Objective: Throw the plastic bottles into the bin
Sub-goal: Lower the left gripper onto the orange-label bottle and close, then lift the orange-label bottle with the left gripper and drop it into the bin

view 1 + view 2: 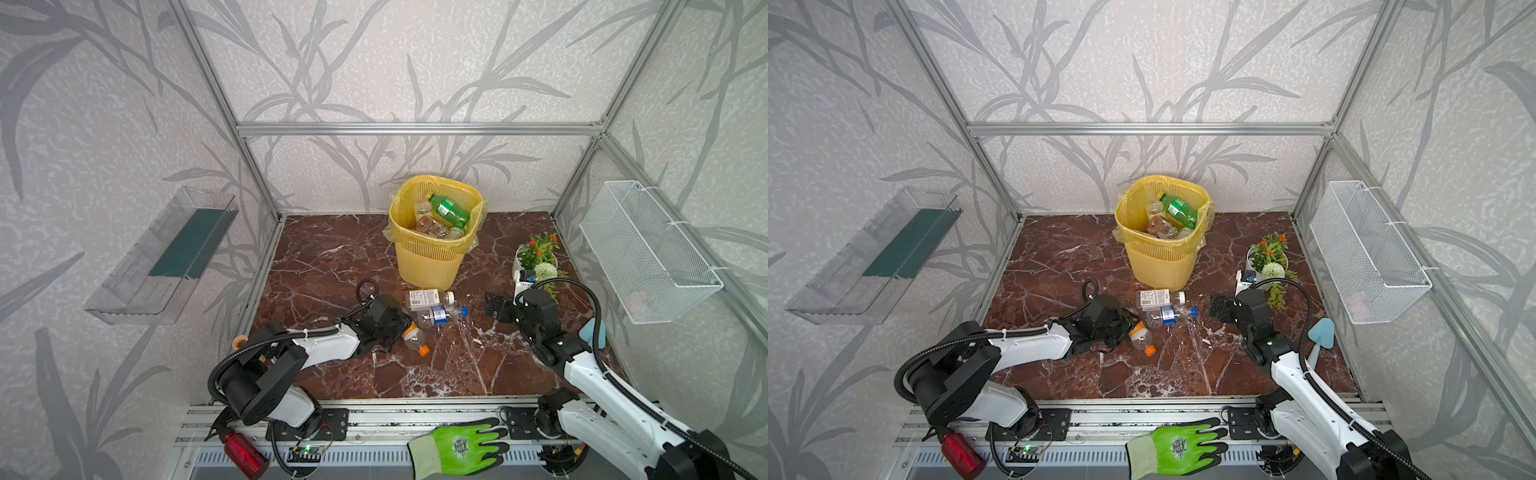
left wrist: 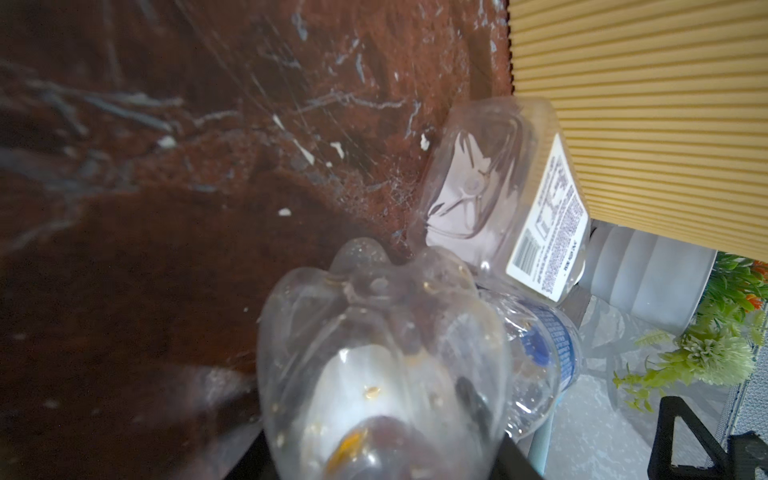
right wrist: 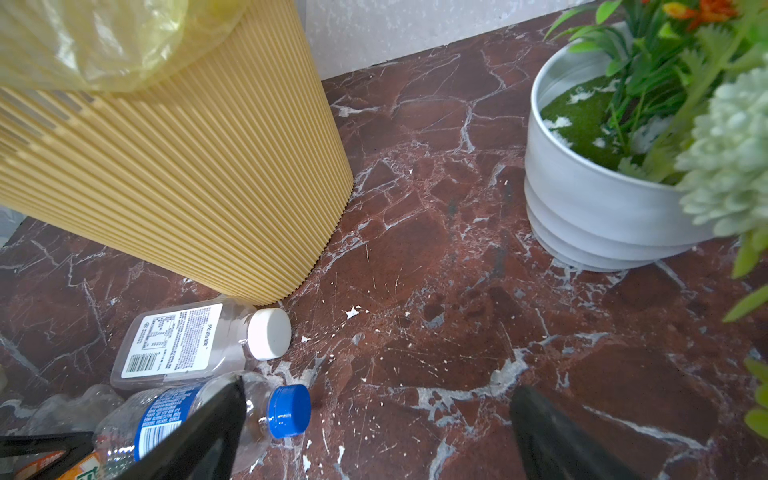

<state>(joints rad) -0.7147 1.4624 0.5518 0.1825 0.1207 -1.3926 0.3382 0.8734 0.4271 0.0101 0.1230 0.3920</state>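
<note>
The yellow slatted bin (image 1: 428, 257) (image 1: 1163, 262) stands at the back centre, holding a green bottle (image 1: 451, 208) and several clear ones. Three plastic bottles lie on the marble in front of it. A white-label, white-cap bottle (image 1: 428, 299) (image 3: 187, 345) rests by the bin's foot. A blue-label, blue-cap bottle (image 1: 442, 314) (image 3: 166, 419) lies just nearer. My left gripper (image 1: 404, 335) (image 2: 378, 465) is shut on the base end of the orange-cap bottle (image 1: 413, 338) (image 2: 374, 365). My right gripper (image 1: 494, 307) (image 3: 374, 436) hovers open over bare floor, to the right of the blue cap.
A white pot of artificial flowers (image 1: 536, 257) stands right of the bin, close behind the right arm. A pale blue scoop (image 1: 592, 332) lies by the right wall. A wire basket (image 1: 648, 249) and an acrylic tray (image 1: 162, 257) hang on the side walls. A green glove (image 1: 461, 446) and red can (image 1: 245, 455) sit on the front rail.
</note>
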